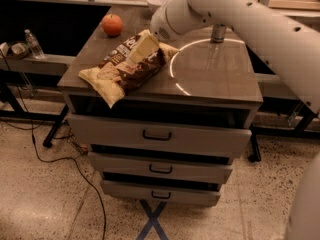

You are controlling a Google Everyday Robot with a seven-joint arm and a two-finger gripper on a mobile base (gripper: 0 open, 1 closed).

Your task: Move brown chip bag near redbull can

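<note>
Gripper (142, 49) at far end of brown chip bag (120, 75), grip state unreadable; bag's long axis trails near-left from jaws, redbull can (218, 33) lies to their right.

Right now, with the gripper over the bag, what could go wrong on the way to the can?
The gripper sits over the bag, whose front corner overhangs the cabinet top: a poor grasp could drop it to the floor. The can is slim and upright, and the bag is far bigger, so it may knock the can over on arrival.
</note>
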